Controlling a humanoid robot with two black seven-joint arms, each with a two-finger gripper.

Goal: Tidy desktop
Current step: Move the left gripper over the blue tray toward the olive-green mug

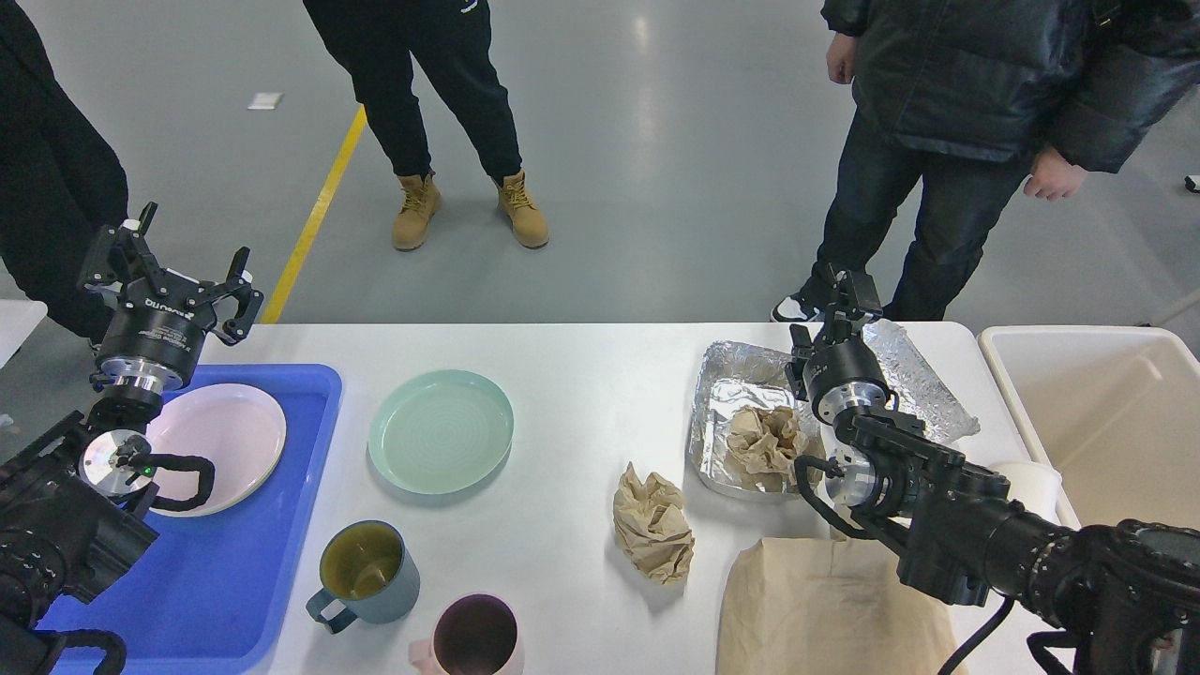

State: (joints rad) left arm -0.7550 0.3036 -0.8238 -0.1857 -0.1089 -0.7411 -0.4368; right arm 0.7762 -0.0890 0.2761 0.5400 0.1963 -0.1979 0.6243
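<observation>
The white desktop [581,375] spans the head view. My left gripper [178,267] hangs open and empty above the far left corner of a blue tray [234,581], which holds a pale pink plate [225,441]. On the desktop lie a mint green plate [441,431], a teal mug [366,572], a pink mug [473,637], a crumpled brown paper ball [653,525] and a foil tray [731,394] with crumpled paper [764,441] inside. My right gripper [850,292] points away over the foil tray's far right edge; its dark fingers are spread open.
A foil sheet [923,380] lies right of the foil tray. A flat brown paper bag [825,609] sits at the front right, with a white roll [1031,483] beside it. A cream bin [1106,412] stands off the right end. People stand beyond the far edge.
</observation>
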